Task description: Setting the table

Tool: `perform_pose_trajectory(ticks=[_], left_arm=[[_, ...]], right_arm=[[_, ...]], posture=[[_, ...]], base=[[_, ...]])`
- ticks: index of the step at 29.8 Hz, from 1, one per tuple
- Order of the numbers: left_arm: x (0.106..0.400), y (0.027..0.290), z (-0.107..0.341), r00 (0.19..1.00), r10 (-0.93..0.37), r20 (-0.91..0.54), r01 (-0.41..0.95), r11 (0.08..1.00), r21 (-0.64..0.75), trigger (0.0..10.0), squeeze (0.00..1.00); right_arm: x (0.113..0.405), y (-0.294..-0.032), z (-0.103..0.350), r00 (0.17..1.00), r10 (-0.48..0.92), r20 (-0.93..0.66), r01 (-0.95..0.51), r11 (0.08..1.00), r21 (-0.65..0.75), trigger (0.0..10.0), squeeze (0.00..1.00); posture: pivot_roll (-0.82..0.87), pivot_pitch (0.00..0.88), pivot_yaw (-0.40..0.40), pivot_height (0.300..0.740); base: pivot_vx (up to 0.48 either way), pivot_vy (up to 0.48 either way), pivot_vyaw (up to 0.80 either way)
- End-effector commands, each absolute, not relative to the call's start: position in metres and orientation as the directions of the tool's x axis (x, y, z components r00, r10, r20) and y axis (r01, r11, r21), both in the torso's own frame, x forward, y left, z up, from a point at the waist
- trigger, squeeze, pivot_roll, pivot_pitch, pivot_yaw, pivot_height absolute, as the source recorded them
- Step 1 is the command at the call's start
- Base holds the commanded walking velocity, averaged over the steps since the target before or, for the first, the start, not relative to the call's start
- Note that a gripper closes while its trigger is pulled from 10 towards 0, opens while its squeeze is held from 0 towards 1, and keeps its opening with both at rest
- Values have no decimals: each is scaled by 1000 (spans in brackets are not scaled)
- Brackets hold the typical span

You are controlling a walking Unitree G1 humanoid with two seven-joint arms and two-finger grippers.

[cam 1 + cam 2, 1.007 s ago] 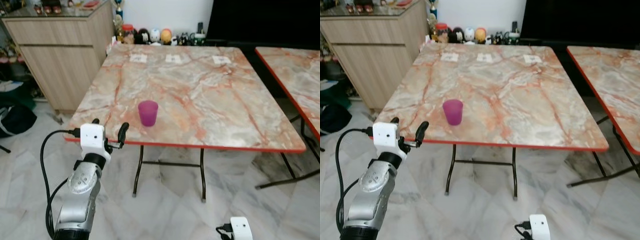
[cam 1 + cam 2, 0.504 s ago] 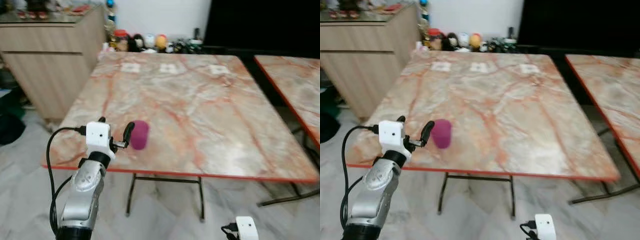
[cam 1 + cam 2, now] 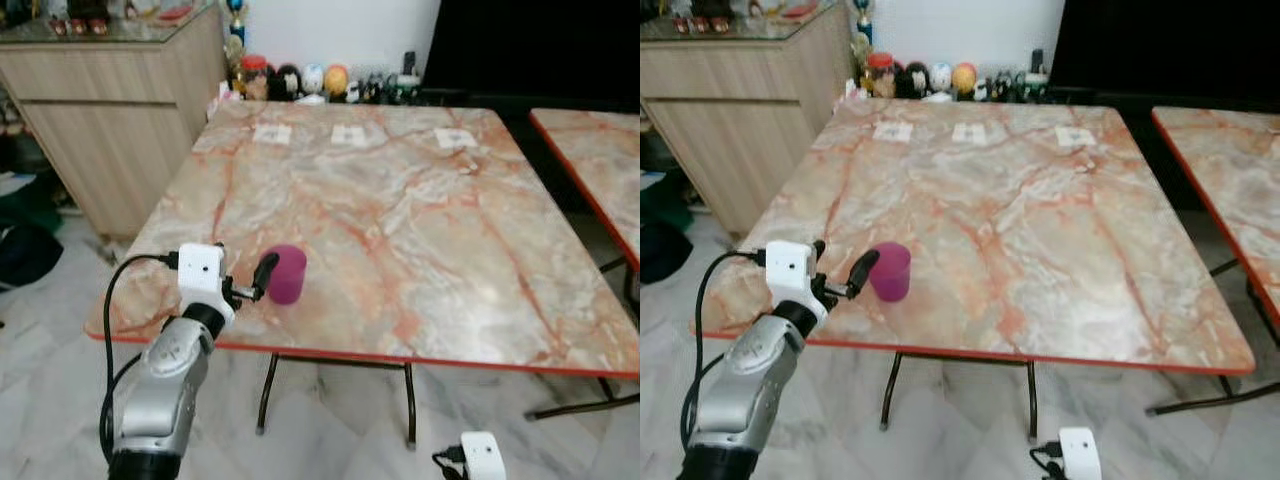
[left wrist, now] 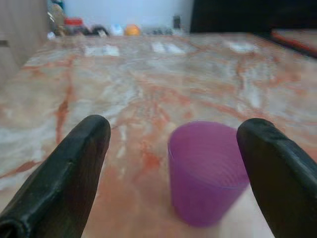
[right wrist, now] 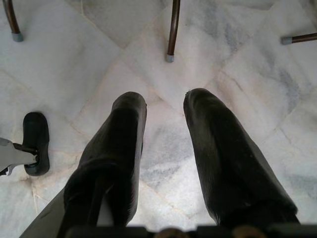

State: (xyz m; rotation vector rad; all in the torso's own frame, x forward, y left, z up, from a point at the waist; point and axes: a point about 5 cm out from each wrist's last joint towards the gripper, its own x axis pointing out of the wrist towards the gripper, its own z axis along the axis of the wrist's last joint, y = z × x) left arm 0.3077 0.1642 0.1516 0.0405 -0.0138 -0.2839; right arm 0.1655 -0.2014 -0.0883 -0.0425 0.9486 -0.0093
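A purple plastic cup point(image 3: 287, 274) stands upright near the front left corner of the marble table point(image 3: 420, 230). My left gripper point(image 3: 242, 262) is open at cup height over the table's front edge, just left of the cup. One black fingertip nearly touches the cup's side. In the left wrist view the cup point(image 4: 208, 173) sits just ahead of the open gripper point(image 4: 176, 126), closer to one finger point(image 4: 270, 163) than to the other point(image 4: 74, 163). My right gripper point(image 5: 165, 99) hangs low over the tiled floor, fingers slightly apart with nothing between them.
Three white paper squares point(image 3: 349, 134) lie along the table's far edge, with small figurines point(image 3: 312, 80) behind them. A wooden cabinet point(image 3: 110, 120) stands to the left, a second marble table point(image 3: 600, 170) to the right. A dark bag point(image 3: 25, 250) lies on the floor.
My left gripper has come forward over the table's front edge, up beside the cup. The whole view has shifted with the camera. The cup stands as before.
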Motion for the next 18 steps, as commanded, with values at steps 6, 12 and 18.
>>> perform_pose_trajectory(ticks=[6,12,18], left_arm=[[320,148,158,940,-313,-137,318,948,18,10000,0],[340,143,171,941,-294,-168,293,955,-31,10000,0],[348,145,169,945,-235,-226,235,972,-24,10000,0]], right_arm=[[166,-201,-88,583,-31,-812,3,999,-36,10000,0],[166,-201,-88,585,-36,-811,7,999,-39,10000,0],[167,-201,-88,587,-34,-809,8,999,-36,10000,0]], posture=[[92,0,-23,740],[92,1,-24,740],[88,5,-21,740]], base=[[0,0,0],[0,0,0],[0,0,0]])
